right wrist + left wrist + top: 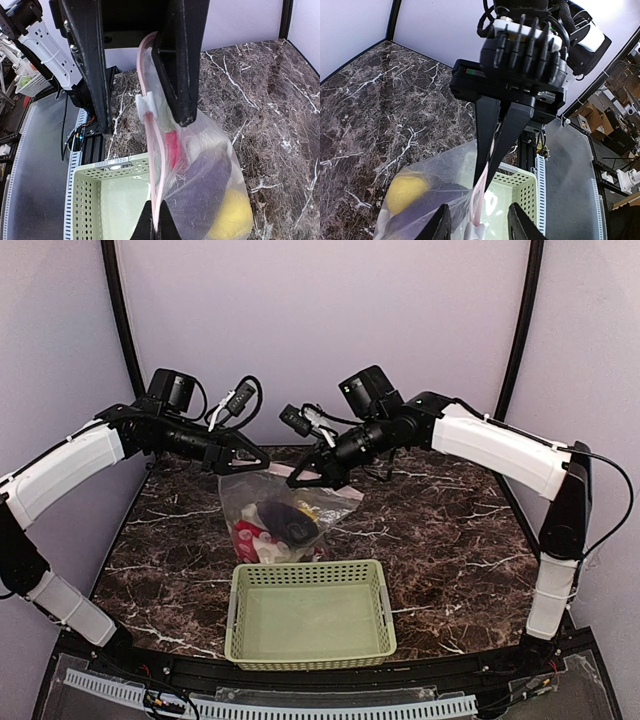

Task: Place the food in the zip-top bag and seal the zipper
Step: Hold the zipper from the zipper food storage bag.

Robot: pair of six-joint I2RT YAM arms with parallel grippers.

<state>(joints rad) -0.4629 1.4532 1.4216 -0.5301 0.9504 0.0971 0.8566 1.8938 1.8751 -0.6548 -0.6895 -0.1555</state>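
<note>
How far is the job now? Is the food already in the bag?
Done: the food lies inside the bag; the basket is empty. In hand: the right pincer pinches the zipper, the left pincer straddles the slider. Left: sealing; how much is closed, I cannot tell.

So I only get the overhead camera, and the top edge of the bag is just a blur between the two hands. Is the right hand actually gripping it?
Observer: Yes. The left wrist camera shows the right hand pinched shut on the pink zipper.
Visitor: And where's the little slider?
Observer: The right wrist camera shows the white slider sitting on the strip, in the gap between the open fingers of the left hand.
</note>
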